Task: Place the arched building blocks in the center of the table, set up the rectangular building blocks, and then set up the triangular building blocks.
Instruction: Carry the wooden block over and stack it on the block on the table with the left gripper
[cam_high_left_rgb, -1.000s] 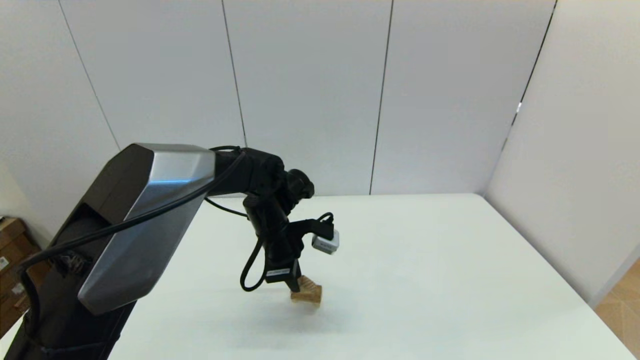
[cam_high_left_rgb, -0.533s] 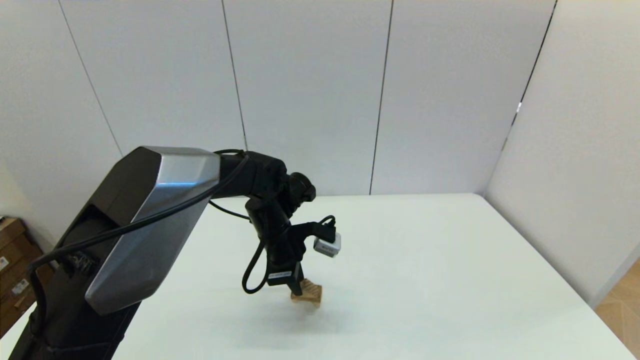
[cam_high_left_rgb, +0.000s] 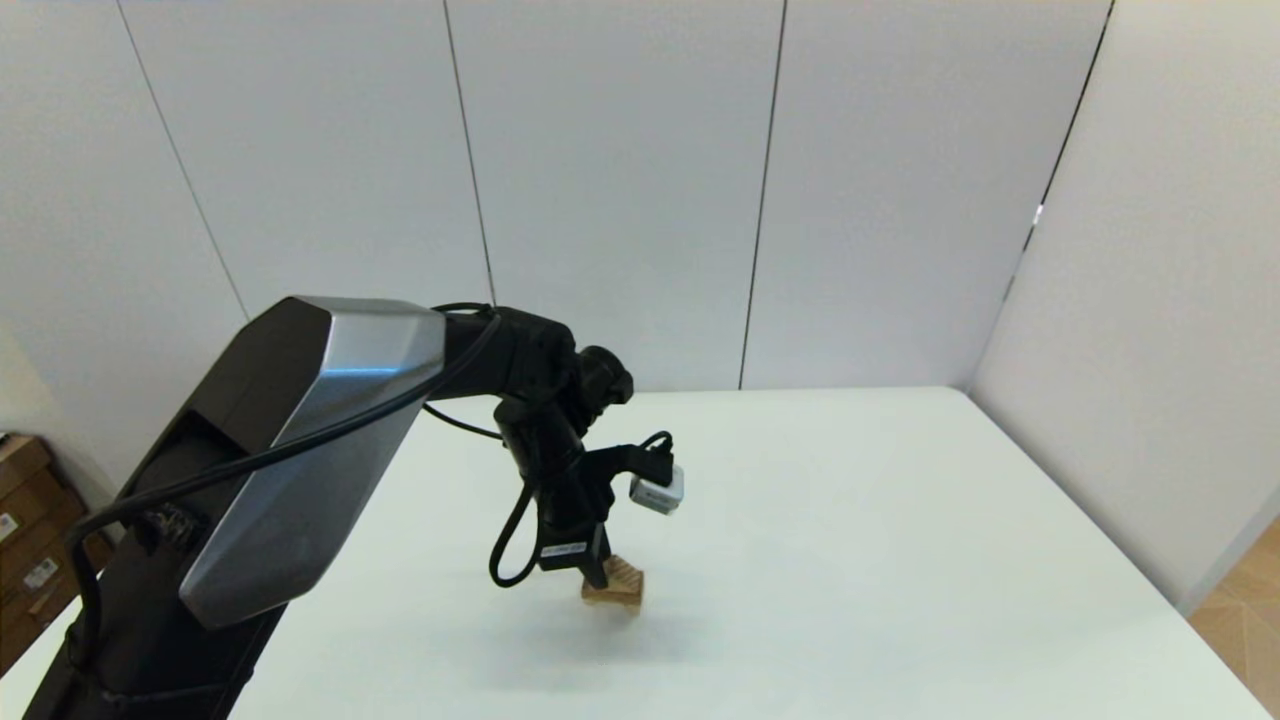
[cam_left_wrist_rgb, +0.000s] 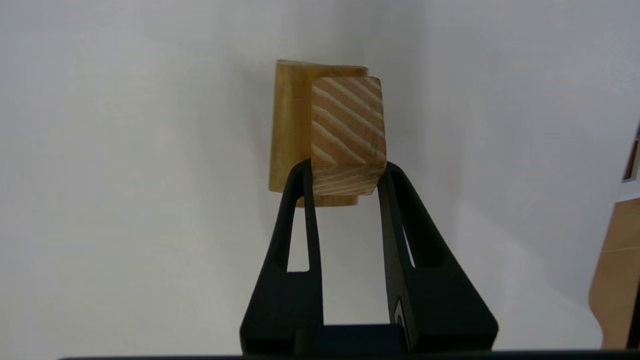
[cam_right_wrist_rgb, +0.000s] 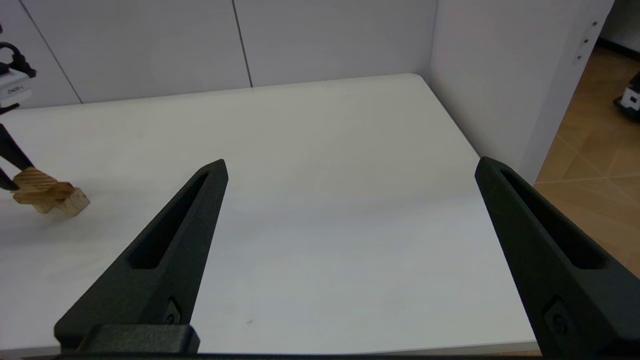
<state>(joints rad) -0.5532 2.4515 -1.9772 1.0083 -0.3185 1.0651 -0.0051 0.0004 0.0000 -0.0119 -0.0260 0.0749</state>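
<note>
White desk (cam_high_left_rgb: 850, 560): left gripper (cam_left_wrist_rgb: 347, 177) jaws clamp the light, rigid triangular block (cam_left_wrist_rgb: 348, 135) by its flat sides above the rectangular block (cam_left_wrist_rgb: 290, 130); right gripper (cam_right_wrist_rgb: 350, 170) open, idle.

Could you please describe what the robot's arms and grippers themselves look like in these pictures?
The left arm is black with a faceted silver-grey shell, and black cables loop along it. A small white-grey camera module and a white label sit near the wrist. The left gripper and the right gripper each have two long, tapering matte-black fingers with slotted cutouts.
</note>
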